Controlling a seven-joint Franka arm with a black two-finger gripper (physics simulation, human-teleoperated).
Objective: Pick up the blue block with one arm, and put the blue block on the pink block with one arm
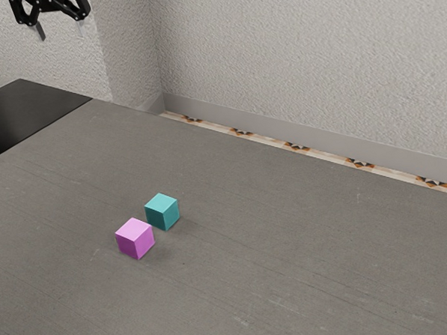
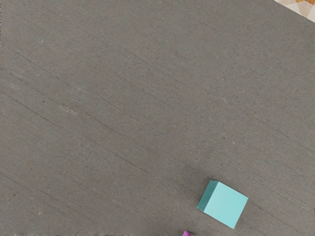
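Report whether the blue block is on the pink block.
Off. The blue block rests on the table beside the pink block.

Count for you: two blocks on the table [image 1: 302, 239], one per colour. One blue block [image 1: 162, 211], more teal than blue. One pink block [image 1: 135, 238]. The wrist view gives you the same two, the blue one whole and the pink one as a single corner. One grey table. One black slab [image 1: 20, 112] at the table's edge on the exterior view's left. One gripper [image 1: 60, 28] with two fingers. Two wall faces meeting in one corner, and one baseboard run.
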